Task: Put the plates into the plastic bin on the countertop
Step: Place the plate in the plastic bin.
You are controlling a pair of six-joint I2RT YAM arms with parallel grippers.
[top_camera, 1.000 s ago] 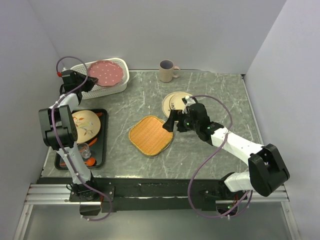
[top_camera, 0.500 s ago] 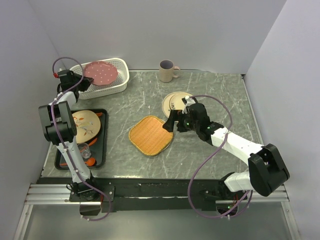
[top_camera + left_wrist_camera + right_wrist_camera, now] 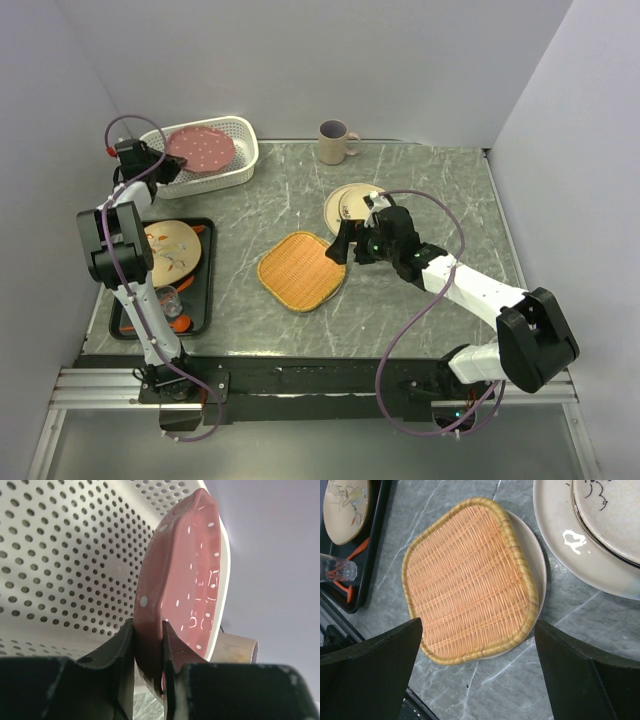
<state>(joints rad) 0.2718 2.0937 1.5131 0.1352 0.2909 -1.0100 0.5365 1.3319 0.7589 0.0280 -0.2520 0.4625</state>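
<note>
The left end effector pinches the rim of the pink dotted plate over the white perforated bin.

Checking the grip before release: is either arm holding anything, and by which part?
The left gripper pinches the pink dotted plate by its rim, at the plastic bin. The right gripper is open above the woven plate, holding nothing.

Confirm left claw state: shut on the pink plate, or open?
Shut: left claw pinches the pink plate by its rim, over the plastic bin.
</note>
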